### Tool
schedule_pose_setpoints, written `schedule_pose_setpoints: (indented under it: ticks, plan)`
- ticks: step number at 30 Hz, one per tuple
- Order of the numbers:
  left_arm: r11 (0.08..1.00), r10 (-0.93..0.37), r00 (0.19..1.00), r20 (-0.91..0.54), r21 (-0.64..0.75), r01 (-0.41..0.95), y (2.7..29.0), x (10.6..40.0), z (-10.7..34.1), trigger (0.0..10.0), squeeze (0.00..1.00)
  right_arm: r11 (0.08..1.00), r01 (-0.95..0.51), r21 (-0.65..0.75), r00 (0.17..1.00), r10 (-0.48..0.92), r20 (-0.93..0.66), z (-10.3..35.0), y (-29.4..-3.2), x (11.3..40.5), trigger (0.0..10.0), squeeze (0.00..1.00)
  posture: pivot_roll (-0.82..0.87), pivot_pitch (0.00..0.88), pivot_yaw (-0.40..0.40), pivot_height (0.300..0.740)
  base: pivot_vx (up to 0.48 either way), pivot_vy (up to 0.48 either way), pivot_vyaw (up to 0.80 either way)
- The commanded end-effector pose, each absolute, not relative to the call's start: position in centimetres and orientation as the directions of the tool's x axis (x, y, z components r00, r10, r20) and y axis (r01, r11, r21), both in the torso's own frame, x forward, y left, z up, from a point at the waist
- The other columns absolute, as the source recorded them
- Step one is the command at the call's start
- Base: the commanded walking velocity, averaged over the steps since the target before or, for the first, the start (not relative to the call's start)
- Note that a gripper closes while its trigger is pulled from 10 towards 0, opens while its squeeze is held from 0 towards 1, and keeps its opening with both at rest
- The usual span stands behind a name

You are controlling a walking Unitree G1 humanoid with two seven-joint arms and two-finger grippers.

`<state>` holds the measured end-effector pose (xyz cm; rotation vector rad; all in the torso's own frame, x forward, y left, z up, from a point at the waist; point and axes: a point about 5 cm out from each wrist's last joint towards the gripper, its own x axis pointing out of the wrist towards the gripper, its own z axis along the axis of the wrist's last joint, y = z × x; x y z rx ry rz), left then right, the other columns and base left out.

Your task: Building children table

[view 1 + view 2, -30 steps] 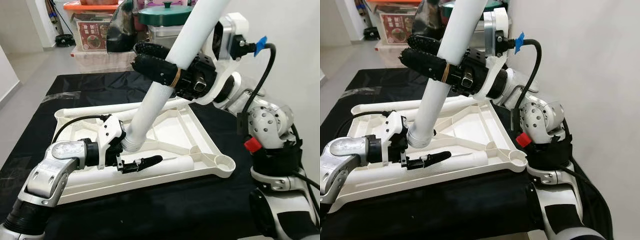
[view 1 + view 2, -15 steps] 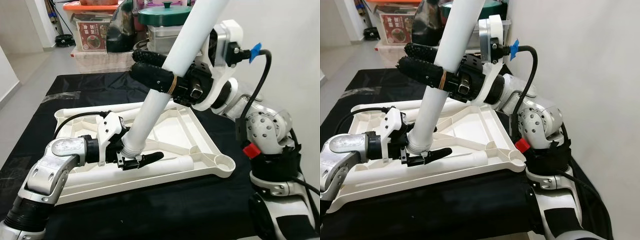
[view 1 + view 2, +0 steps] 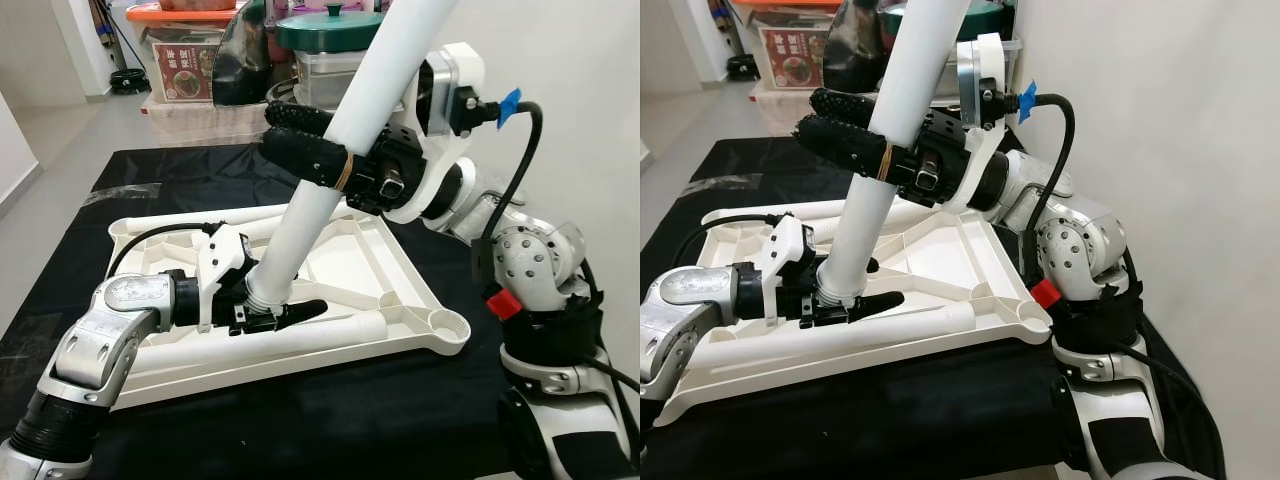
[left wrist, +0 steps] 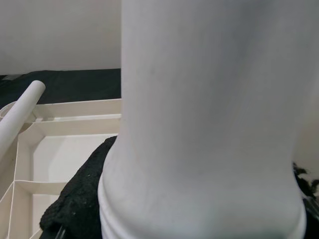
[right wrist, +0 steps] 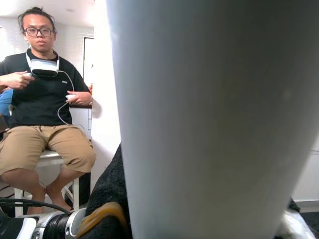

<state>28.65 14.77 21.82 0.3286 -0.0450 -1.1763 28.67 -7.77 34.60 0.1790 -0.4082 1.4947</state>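
My right pincer (image 3: pixel 300 140) is clenched on the white table leg (image 3: pixel 330 170), gripping it about halfway up; the leg leans steeply, its top toward my right and out past the upper edge of the head views. My left pincer (image 3: pixel 275 305) grasps the same leg at its ribbed lower end, one black finger (image 3: pixel 300 312) lying along the near side and the other mostly hidden behind the leg. That lower end is held in the air, well above the ribbed underside of the overturned white tabletop (image 3: pixel 400 290). The tabletop lies flat on a black cloth (image 3: pixel 330 420). A second white leg (image 3: pixel 270 340) lies flat along the tabletop's near edge, just beside my left pincer. Behind the cloth stand stacked plastic storage bins (image 3: pixel 190 75). In the right wrist view, a seated person (image 5: pixel 42 109) in a black shirt holds controllers.
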Motion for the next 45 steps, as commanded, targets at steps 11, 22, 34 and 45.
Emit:
schedule_pose_setpoints:
  ticks: [11,22,34,45]
  plan:
    - [0.330,-0.922,0.369,-0.119,0.258,0.908,14.3,28.6,22.1,10.0,0.00,0.095,-0.987,-0.131,0.044,0.937,0.347,33.9,-7.3,28.6,10.0,1.00,0.00,0.000,-0.047,0.740,0.000,0.000,0.00]
    - [0.310,-0.930,0.349,-0.114,0.268,0.912,14.0,28.4,22.3,10.0,0.00,0.113,-0.991,-0.070,0.084,0.939,0.332,32.0,-6.9,28.7,10.0,0.00,0.00,0.000,-0.050,0.740,0.000,0.000,0.00]
    - [0.303,-0.930,0.345,-0.127,0.263,0.916,13.9,28.6,22.1,10.0,0.00,0.092,-0.995,-0.045,0.071,0.935,0.346,30.9,-5.9,28.0,10.0,0.00,0.00,0.000,-0.042,0.740,0.000,0.000,0.00]
    - [0.297,-0.932,0.339,-0.129,0.265,0.918,13.8,28.7,22.3,10.0,0.00,0.086,-0.995,-0.057,0.061,0.936,0.346,30.2,-5.0,27.5,10.0,0.00,0.01,0.000,-0.036,0.740,0.000,0.000,0.00]
